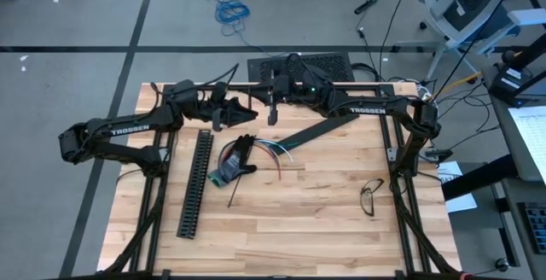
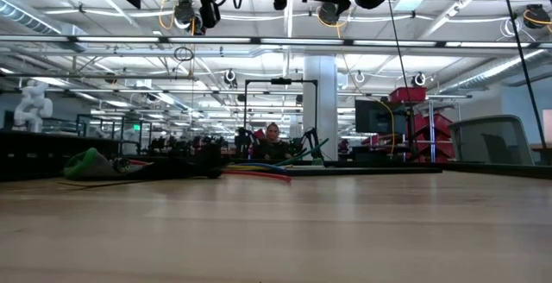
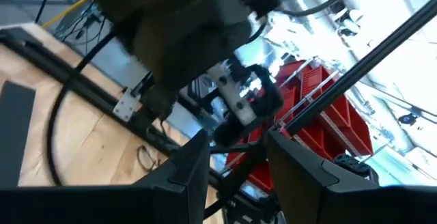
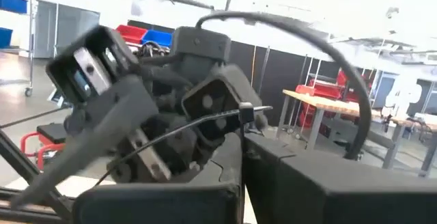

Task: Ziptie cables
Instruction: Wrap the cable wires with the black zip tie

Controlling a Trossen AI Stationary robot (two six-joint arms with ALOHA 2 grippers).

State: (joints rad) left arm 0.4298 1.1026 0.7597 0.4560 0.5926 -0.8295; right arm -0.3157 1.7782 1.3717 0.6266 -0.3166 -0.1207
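Note:
The cables (image 1: 266,150), a loose bundle of red, blue, green and white wires by a dark work glove, lie on the wooden table (image 1: 324,220) at mid-left; the low view shows the cables (image 2: 257,172) flat on the boards. Both arms hang high over the table's far part, tip to tip. My right gripper (image 4: 242,149) is shut on a thin black zip tie (image 4: 171,138). My left gripper (image 3: 235,173) faces it with a gap between its fingers. The tie's strap runs past the left fingers (image 4: 212,101); whether they touch it cannot be told. My right gripper pinches the zip tie between its two shut fingers, right below the tie's small square head (image 4: 246,114). The fingers point about level toward the left arm. The strap (image 4: 136,157) runs free from the head, slanting away in the air, well clear of the table.
A long black slotted channel (image 1: 194,182) lies at the table's left, a flat black strip (image 1: 317,131) slants at the far middle, and a loose black tie (image 1: 233,193) rests near the cables. Glasses (image 1: 371,196) lie at the right. The nearest part of the table is bare wood.

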